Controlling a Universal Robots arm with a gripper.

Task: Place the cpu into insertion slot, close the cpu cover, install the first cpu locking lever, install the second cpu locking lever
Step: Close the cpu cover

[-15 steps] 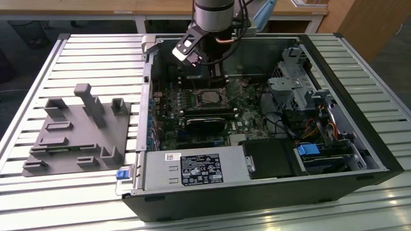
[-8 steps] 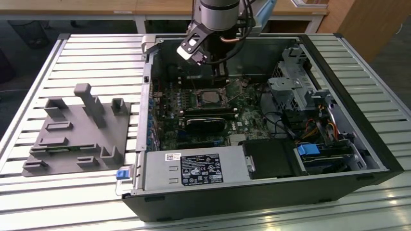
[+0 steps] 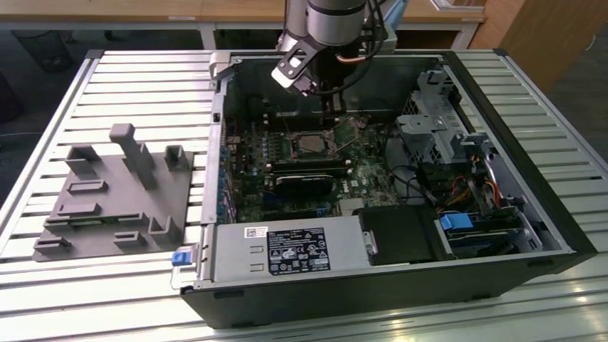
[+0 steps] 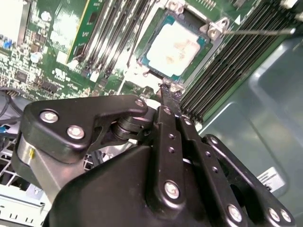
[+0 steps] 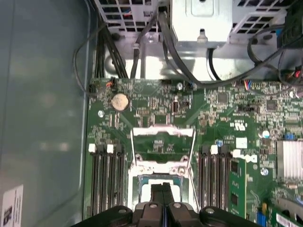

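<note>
You're holding the gripper [image 4: 165, 88] clenched and empty beside the seated cpu [image 4: 174, 45], probably for pushing the open cpu cover [image 5: 161, 131].

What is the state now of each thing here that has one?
cpu: seated in the insertion slot.
cpu cover: open, folded back.
locking levers: unlatched, raised.
pincer: shut, holding nothing.
computer case: side open.
</note>
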